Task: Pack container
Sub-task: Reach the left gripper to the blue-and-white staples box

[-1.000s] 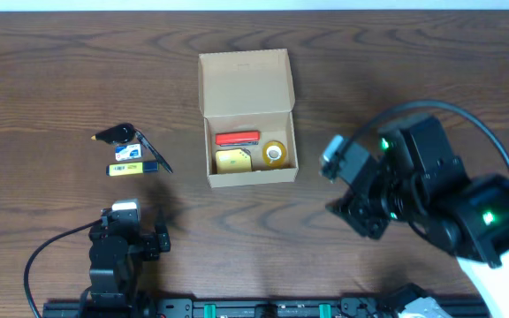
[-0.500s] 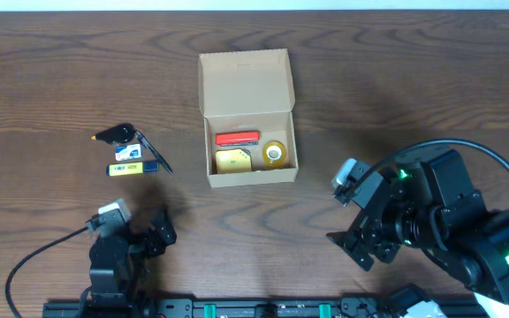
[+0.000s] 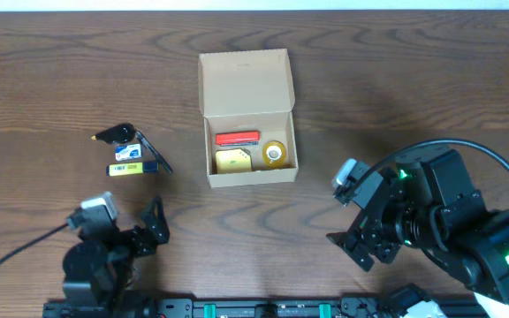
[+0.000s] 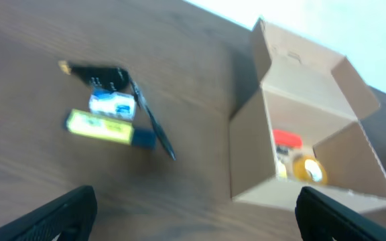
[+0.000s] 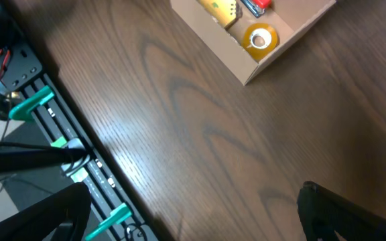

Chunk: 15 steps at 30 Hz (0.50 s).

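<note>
Worktop (image 3: 60, 71) fills every view, and on it, in the upper centre of the overhead frame, we see the container (image 3: 244, 84), its lid flap thrown back toward the top edge and its long side running left to right. Our right claw (image 5: 193, 217) sits at the lower right and our left claw (image 4: 193, 217) at the lower left. Each has its fingers wide apart with only bare worktop between them. Inside the container lie a yellow block (image 3: 231, 160), a red piece (image 3: 237, 139) and a tape roll (image 3: 275, 154). Loose at the middle left are a yellow-and-blue stick (image 3: 131, 169), lying left to right, a thin black rod (image 3: 153, 152) and smaller bits we cannot name. That cluster lies straight up the frame from the left claw, with the container up and to its right, so we judge the left arm the nearer for the next pick. Against a second ago, the right arm has dropped down the frame away from the container and the left has swung leftward. The container and the loose pieces have not moved.
</note>
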Each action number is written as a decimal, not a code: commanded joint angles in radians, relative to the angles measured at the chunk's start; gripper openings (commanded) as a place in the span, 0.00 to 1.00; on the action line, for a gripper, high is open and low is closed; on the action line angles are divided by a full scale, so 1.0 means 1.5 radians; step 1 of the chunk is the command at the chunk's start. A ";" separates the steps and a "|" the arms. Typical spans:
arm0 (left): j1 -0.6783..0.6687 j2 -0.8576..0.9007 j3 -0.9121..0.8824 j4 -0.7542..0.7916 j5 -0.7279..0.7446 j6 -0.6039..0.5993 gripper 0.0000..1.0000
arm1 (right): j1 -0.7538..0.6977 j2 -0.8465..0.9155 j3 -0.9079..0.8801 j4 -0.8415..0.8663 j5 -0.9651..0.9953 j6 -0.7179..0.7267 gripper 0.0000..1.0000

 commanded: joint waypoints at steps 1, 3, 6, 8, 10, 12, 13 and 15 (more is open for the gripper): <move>-0.003 0.095 0.075 -0.023 -0.068 0.065 0.96 | -0.005 -0.001 -0.004 -0.001 -0.008 0.009 0.99; -0.003 0.161 0.119 -0.038 -0.081 0.072 0.96 | -0.005 -0.001 -0.004 -0.001 -0.008 0.009 0.99; -0.003 0.262 0.180 -0.052 -0.092 0.075 0.96 | -0.005 -0.001 -0.004 -0.001 -0.008 0.009 0.99; -0.003 0.326 0.214 -0.057 -0.094 0.078 0.96 | -0.005 -0.001 -0.004 -0.001 -0.008 0.009 0.99; -0.003 0.389 0.248 -0.068 -0.107 0.078 0.96 | -0.005 -0.001 -0.004 -0.001 -0.008 0.009 0.99; -0.003 0.447 0.279 -0.082 -0.121 0.078 0.96 | -0.005 -0.001 -0.004 -0.001 -0.008 0.009 0.99; -0.003 0.477 0.295 -0.089 -0.126 0.078 0.96 | -0.005 -0.001 -0.004 -0.001 -0.008 0.009 0.99; -0.003 0.548 0.327 -0.098 -0.144 0.078 0.96 | -0.005 -0.001 -0.004 -0.001 -0.008 0.009 0.99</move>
